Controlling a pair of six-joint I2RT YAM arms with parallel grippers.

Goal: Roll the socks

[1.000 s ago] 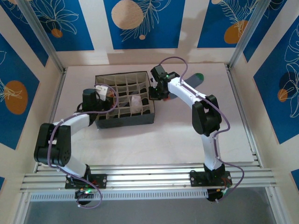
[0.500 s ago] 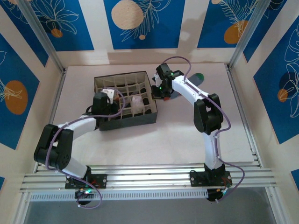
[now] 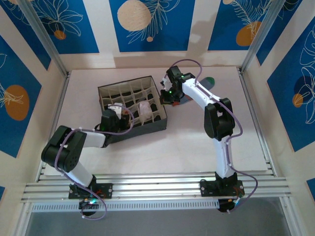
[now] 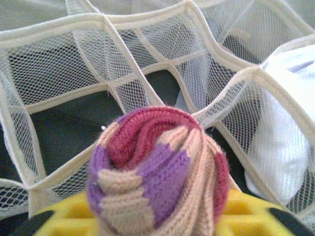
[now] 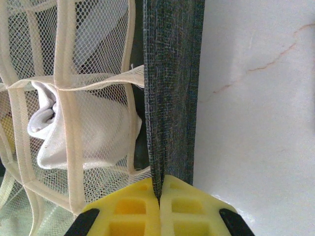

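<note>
A rolled sock [image 4: 157, 162], peach with maroon and purple bands, is being shown end-on between the yellow fingers [image 4: 243, 212] of the left gripper [image 3: 117, 118]. It is being positioned just above the mesh cells [image 4: 74, 73] of a divided storage box [image 3: 145, 129], over the box's near-left corner, probably so that the finished roll can be set into a cell. Whether the fingers are clamping the roll or being loosened around it cannot be told, as their tips are being cut off by the lower edge of the left wrist view.

The box is sitting on the table [image 3: 187, 142], left of centre and toward the far edge. Its grey right wall [image 5: 172, 88] is being pinched between the fully closed fingers of the right gripper [image 5: 160, 191], apparently so that the light box is being steadied against the other arm's pushing. A white sock [image 5: 83, 132], bundled up, is lying in a cell near that wall.

A third sock [image 3: 209, 80] is being largely hidden behind the right arm near the table's far edge. A green toe is being left in sight, and whether this sock is rolled cannot be made out. The cell floors under the mesh are dark and hard to read.
</note>
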